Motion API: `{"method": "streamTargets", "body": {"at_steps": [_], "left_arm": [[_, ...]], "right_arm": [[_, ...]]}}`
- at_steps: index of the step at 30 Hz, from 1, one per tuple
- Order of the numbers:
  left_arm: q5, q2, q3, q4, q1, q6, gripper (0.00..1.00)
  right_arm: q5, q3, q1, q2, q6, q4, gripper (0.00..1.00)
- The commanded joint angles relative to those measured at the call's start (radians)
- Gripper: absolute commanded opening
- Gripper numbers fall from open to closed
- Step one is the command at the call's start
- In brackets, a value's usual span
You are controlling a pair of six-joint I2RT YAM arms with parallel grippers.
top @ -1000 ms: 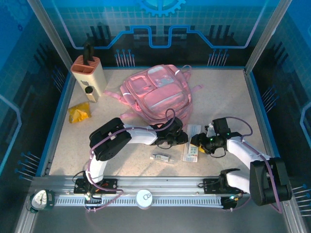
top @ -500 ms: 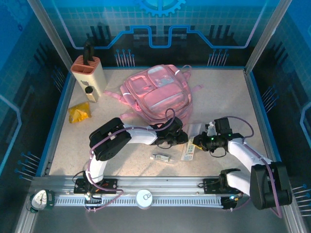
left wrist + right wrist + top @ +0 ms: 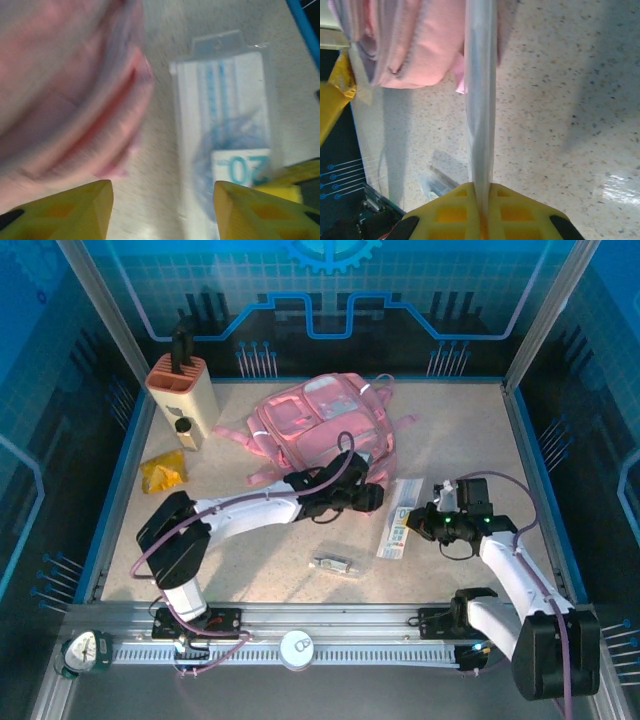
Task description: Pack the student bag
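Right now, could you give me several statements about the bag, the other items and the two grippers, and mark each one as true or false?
1. The right gripper is shut on the clear flat package. True.
2. The left gripper grips the student bag. False: its jaws stand open and grip nothing.
3. The yellow packet lies inside the bag. False: it lies on the table, left of the bag.
4. The beige holder stands near the far left corner. True.

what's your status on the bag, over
Copy: left gripper open and empty at the student bag, near edge; right gripper shut on clear flat packet. Left gripper likely in the packet's path to the bag.
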Motion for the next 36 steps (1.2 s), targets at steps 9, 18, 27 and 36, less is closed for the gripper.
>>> {"method": "streamTargets", "body": {"at_steps": [9, 18, 27, 36], "left_arm": [[-0.259, 0.102, 0.123, -0.124, 0.08, 0.621, 0.67], [-0.277, 0.244, 0.253, -0.141, 0.144, 0.692, 0.68], [-0.273, 0.322, 0.329, -0.133, 0.189, 0.718, 0.51], [-0.275, 0.317, 0.308, -0.099, 0.208, 0.76, 0.17]], "right_arm": [[-0.075, 0.114, -0.022, 0.034, -0.03, -0.027, 0.09], [-0.113, 0.143, -0.024, 0.09, 0.014, 0.046, 0.09], [-0.11, 0.14, -0.024, 0.141, 0.038, 0.093, 0.07], [-0.112, 0.151, -0.023, 0.135, 0.029, 0.082, 0.07]]}}
